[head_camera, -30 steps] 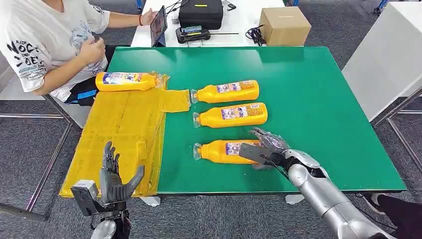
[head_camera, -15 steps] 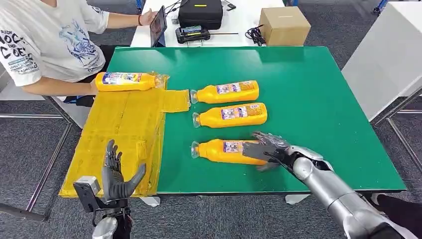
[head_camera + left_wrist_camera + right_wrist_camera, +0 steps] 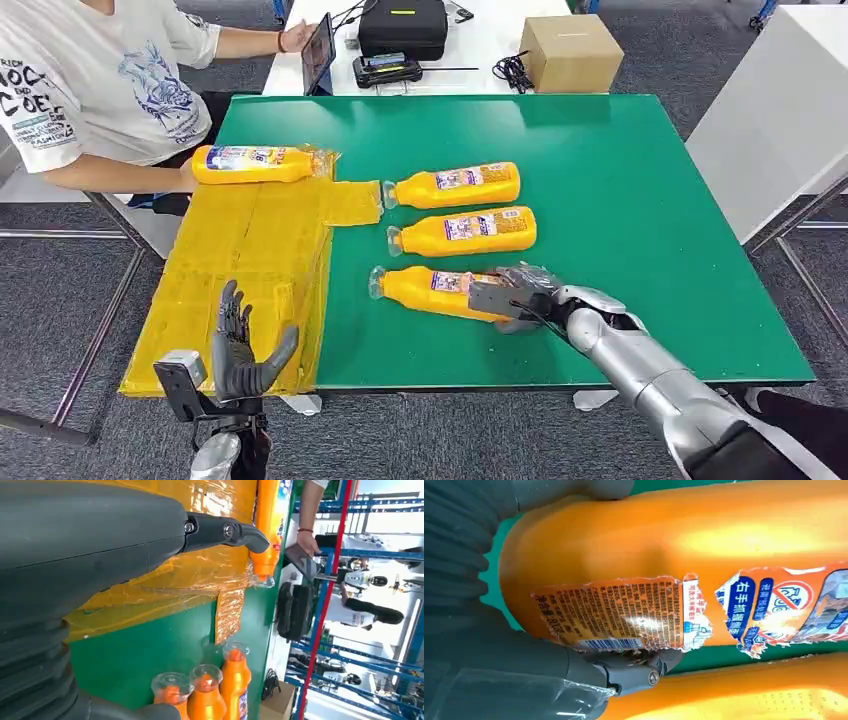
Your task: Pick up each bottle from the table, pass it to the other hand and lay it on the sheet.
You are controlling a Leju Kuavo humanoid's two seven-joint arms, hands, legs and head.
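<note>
1. R hand (image 3: 520, 293) wrapped around base end of nearest bottle (image 3: 430, 290), thumb and fingers clamped on opposite sides; right wrist view shows the orange body (image 3: 704, 540) pressed close against the palm, torn label (image 3: 624, 615) facing cam.
2. That bottle lies tilted on green table (image 3: 620, 180), clear cap end pointing left and a bit far, base end toward R hand. Can't tell if lifted off the surface or resting on it.
3. Two more bottles lie on the table farther back, parallel, caps left: middle bottle (image 3: 465, 231) and far bottle (image 3: 455, 185). Near each other, not touching.
4. Fourth bottle (image 3: 255, 163) lies on far edge of yellow sheet (image 3: 240, 270), at table's left side.
5. Sheet is crinkly, covers left part of the table and hangs past its left edge.
6. L hand (image 3: 240, 355) raised near front left corner, palm sideways, fingers apart, holding nothing; over near edge of sheet. Left wrist view shows a finger (image 3: 220, 530) above the sheet.
7. Person in white tee (image 3: 90, 80) seated far left, arm next to the fourth bottle.
8. Behind table: cardboard box (image 3: 572, 50), black case (image 3: 403, 25), tablet (image 3: 320, 50) on a white desk.
</note>
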